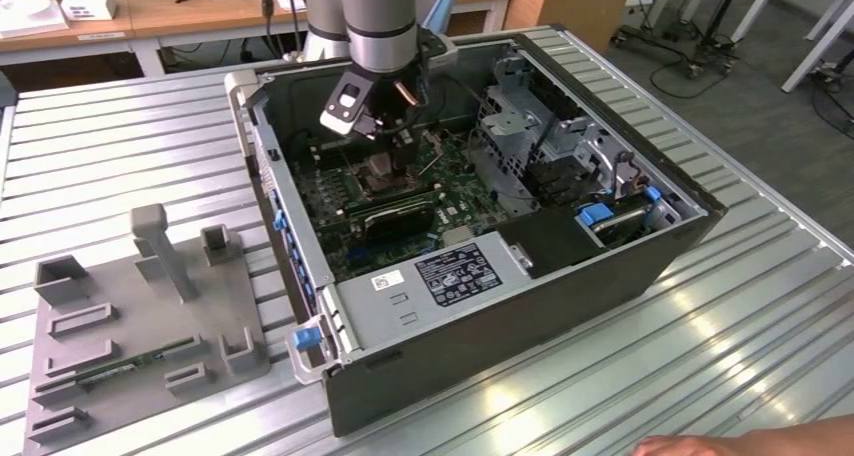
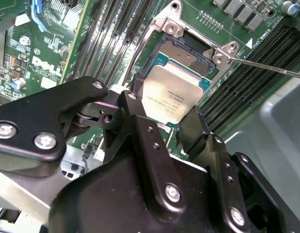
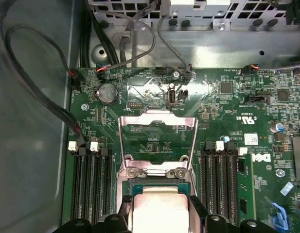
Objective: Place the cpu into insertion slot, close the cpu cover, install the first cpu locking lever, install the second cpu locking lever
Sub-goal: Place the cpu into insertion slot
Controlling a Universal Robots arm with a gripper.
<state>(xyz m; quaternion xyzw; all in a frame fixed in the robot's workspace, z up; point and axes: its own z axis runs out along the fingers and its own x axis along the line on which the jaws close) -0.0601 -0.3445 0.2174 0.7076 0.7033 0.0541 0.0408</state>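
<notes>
My gripper (image 2: 164,108) is shut on the cpu (image 2: 171,92), a flat square chip with a silvery top, one black finger (image 2: 135,104) on each of two opposite edges. The chip hangs tilted just over the near part of the insertion slot (image 2: 183,48), whose dark centre shows beyond it. In the first wrist view the cpu (image 3: 159,206) sits between the fingertips of the gripper (image 3: 161,216). The cpu cover (image 3: 158,120) stands swung open past the slot, board showing through its window. A thin locking lever (image 2: 266,67) sticks out sideways. In the exterior view the gripper (image 1: 383,164) reaches down into the computer case.
Long black memory slots (image 3: 89,184) flank the socket on both sides. Black cables (image 3: 47,97) run along the case wall, near a coin battery (image 3: 107,92). The drive cage (image 1: 534,136) and power supply (image 1: 441,276) crowd the case. A grey fixture plate (image 1: 134,316) lies beside it; a hand (image 1: 721,444) rests nearby.
</notes>
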